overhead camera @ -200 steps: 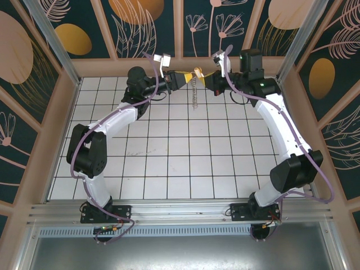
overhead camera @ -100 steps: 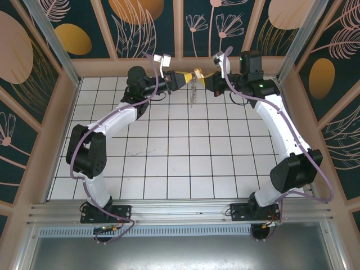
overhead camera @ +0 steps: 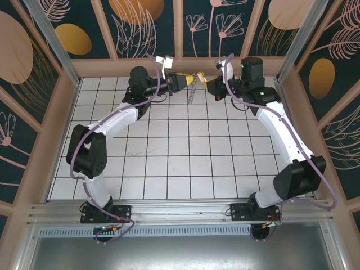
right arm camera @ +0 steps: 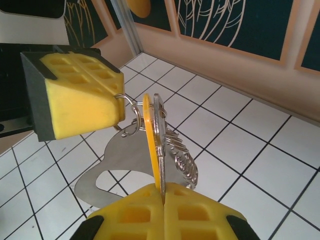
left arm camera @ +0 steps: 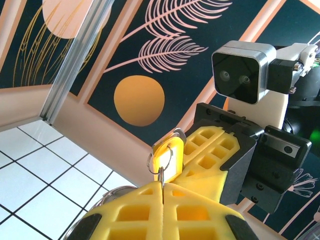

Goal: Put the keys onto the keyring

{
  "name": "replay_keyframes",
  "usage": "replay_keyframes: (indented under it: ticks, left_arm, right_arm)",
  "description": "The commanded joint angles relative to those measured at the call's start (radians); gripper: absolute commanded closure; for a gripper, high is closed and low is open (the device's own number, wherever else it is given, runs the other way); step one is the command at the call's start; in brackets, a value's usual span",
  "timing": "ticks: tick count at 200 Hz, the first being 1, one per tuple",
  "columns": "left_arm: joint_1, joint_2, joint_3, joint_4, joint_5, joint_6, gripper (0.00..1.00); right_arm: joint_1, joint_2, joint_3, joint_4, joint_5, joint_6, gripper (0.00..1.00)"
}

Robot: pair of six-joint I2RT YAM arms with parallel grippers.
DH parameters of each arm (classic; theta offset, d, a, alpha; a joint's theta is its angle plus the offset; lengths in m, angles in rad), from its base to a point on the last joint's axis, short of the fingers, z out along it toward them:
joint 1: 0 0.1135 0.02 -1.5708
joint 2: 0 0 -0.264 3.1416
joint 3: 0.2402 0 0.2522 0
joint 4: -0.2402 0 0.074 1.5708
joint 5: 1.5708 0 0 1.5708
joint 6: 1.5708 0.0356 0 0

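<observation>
Top camera: high, looking down on white gridded tile floor (overhead camera: 169,157). Wrist cameras: high above its far edge, facing each other.

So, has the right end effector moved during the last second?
Yes, slightly: in the top view the right end effector has shifted away from the back rail, toward the arm bases.

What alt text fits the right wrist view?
The shut right gripper pinches a yellow key edge-on, its top meeting the wire keyring held by the shut left gripper. A coiled chain hangs below, over white floor tiles.
</observation>
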Motion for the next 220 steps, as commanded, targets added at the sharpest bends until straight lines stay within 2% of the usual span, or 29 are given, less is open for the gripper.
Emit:
replay_keyframes:
  ticks: [1,94,124,184,220]
  left_arm:
    - [0.003,-0.031,0.021,-0.004,0.015,0.031,1.0]
    - [0.003,-0.017,0.036,-0.012,0.033,0.027,1.0]
    - [0.003,-0.018,0.036,-0.011,0.031,0.025,0.91]
    - [0.004,-0.034,0.028,-0.011,-0.008,0.028,0.6]
    - [0.006,-0.057,0.017,-0.02,-0.053,0.034,0.5]
  right_arm:
    - [-0.01,-0.051,-0.03,0.093,0.115,0.019,1.0]
    - [0.092,-0.113,-0.072,0.221,0.339,0.005,1.0]
    - [0.099,-0.108,-0.062,0.219,0.349,0.002,1.0]
    - [0.1,-0.097,-0.044,0.202,0.384,-0.014,1.0]
    - [0.098,-0.071,-0.017,0.173,0.393,-0.032,1.0]
